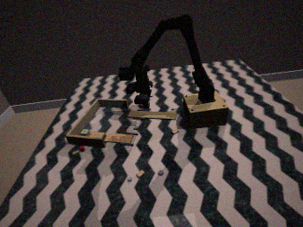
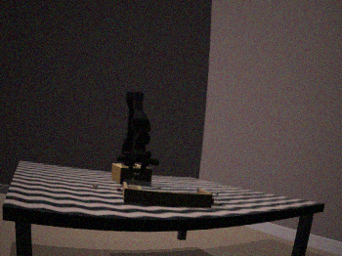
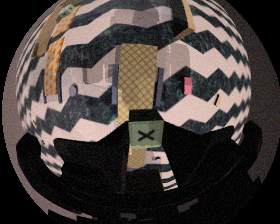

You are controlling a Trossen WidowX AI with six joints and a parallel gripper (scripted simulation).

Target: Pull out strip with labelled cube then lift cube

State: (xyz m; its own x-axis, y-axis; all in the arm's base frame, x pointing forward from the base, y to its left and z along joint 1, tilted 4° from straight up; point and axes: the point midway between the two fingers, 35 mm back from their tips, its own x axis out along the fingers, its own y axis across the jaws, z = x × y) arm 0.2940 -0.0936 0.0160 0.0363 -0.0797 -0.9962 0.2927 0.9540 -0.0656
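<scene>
My gripper (image 1: 145, 107) (image 3: 143, 123) is shut on the labelled cube, its fingers at either side. The labelled cube (image 3: 145, 140), pale green with a black X, faces the wrist camera; in the top and exterior views it cannot be made out. The cross-hatched tan strip (image 1: 157, 114) (image 3: 137, 75) lies on the table below the gripper, pulled clear of the frame, and the cube appears raised above it. An orange-patterned strip (image 1: 120, 138) (image 3: 53, 75) sticks partly out of the wooden frame (image 1: 80, 122) (image 2: 166, 197). Another pale green cube (image 1: 85, 132) (image 3: 66, 10) sits at its inner end.
Dark rails (image 3: 115, 85) (image 3: 159, 87) run beside the tan strip's line. A pink block (image 3: 187, 85) and a grey disc (image 3: 73, 90) lie nearby. A red piece (image 1: 81, 148) is outside the frame's near wall. Small tan bits (image 1: 139, 173) (image 1: 175, 132) lie on the table.
</scene>
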